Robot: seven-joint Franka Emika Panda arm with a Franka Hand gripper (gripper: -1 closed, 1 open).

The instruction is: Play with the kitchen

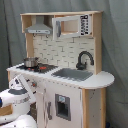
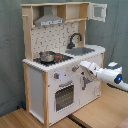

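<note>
The kitchen (image 2: 60, 60) stands on wooden tabletops (image 2: 100, 112), tall and upright, its long axis vertical, with the hood (image 2: 49, 19) and microwave cabinet (image 2: 97, 11) up top, and the counter below carrying a small pot (image 2: 47, 56) on the stove near one end and the sink (image 2: 82, 50) with its black faucet (image 2: 74, 39) toward the other. In the second exterior view the single arm reaches in from the second exterior view's right, and its end effector (image 2: 80, 69) sits just beside the front panel, below the counter edge and level with the knobs (image 2: 57, 76), above and to one side of the oven door (image 2: 64, 96). It is parted wide, and has hold of nothing. In the first exterior view the arm (image 1: 20, 95) shows at the lower left, close against the same front face. So the kitchen lies straight ahead of the end effector, nearly in contact; the next move likely turns on a short push or pull along the front.
</note>
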